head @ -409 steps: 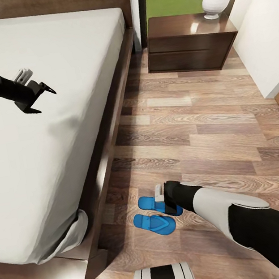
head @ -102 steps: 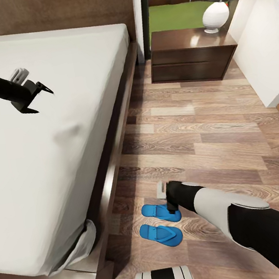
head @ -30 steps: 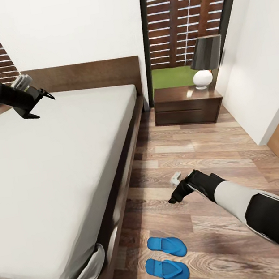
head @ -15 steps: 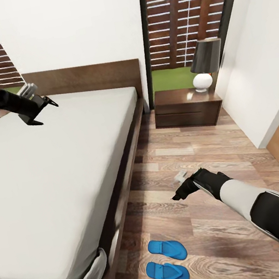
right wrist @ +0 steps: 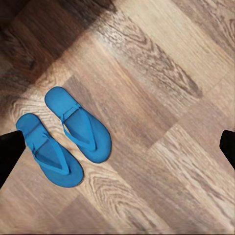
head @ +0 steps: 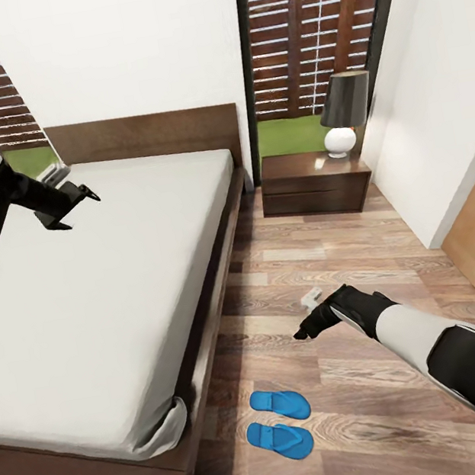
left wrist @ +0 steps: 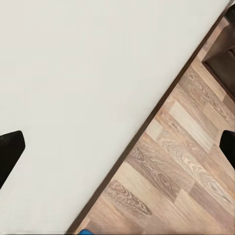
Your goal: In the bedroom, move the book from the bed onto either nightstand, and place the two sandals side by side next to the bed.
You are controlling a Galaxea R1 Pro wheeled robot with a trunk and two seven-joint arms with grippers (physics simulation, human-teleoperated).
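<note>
Sandals (head: 279,421) lie side by side on the floor just beside the bed (head: 100,291)—parallel, apart from it. Right gripper (head: 305,328) hangs nearer them, spread wide and empty; left gripper (head: 69,204) hovers over the mattress—likewise wide.

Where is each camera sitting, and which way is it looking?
Head view: up on the robot's head, looking down over the wide off-white bed, the dark-brown wooden nightstand and both arms, with the left gripper over the mattress and the right gripper over the floor.
Left wrist view: near the left jaws, facing the mattress edge and the brown wood-plank floor; dark fingertips show.
Right wrist view: near the right jaws, facing the floor.
Shared: the two bright blue flip-flop sandals.
</note>
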